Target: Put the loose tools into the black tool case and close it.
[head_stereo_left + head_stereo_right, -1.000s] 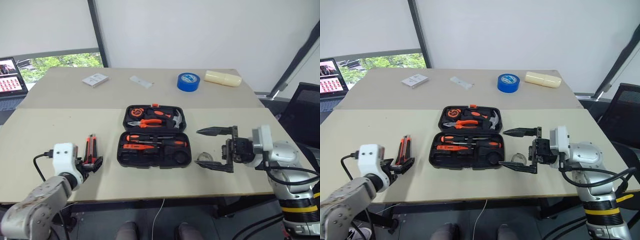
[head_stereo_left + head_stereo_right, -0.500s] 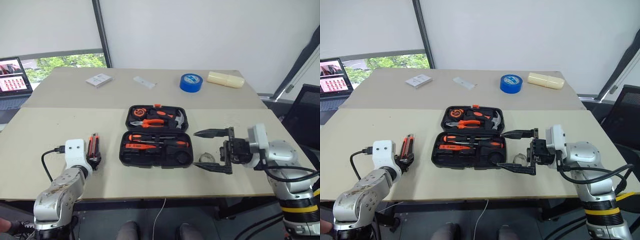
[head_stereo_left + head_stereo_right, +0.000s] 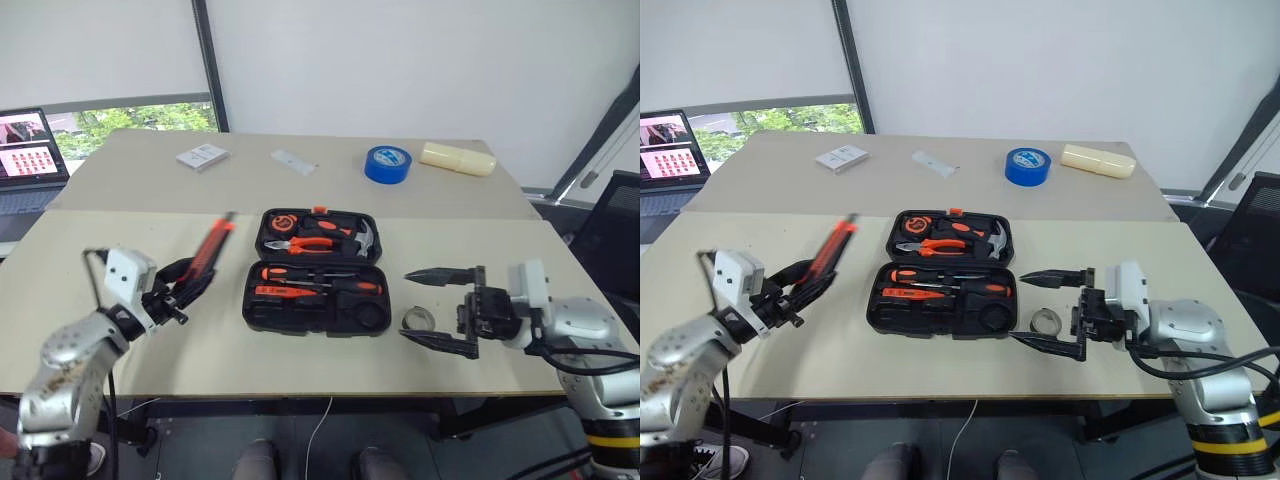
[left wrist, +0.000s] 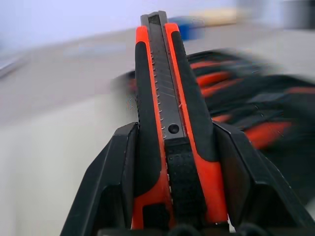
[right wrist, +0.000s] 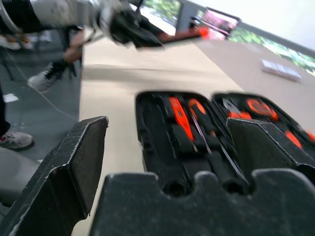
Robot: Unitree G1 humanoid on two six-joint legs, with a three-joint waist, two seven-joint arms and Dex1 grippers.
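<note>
At the lower left of the head view, the left gripper is clamped on the black-and-orange plastic utility knife, held clear of the table with its tip angled up toward the case; the wrist view shows both black fingers squeezing the knife's handle sides, the ridged black slider facing the camera. The knife looks light, stiff and narrow, with rubbery orange grips that should resist slipping; a hold across the flat flanks near mid-handle, as here, seems the sensible one. At the lower right, the right gripper hangs with its two black fingers spread wide and nothing between them, just beside a small dark tape ring lying on the beige table. In the centre sits the black moulded plastic tool case, open flat, rounded at the corners, its near half holding black-and-orange-handled screwdrivers in shaped slots. Farther off, in the upper right, lie a blue tape roll and a cream cylinder.
</note>
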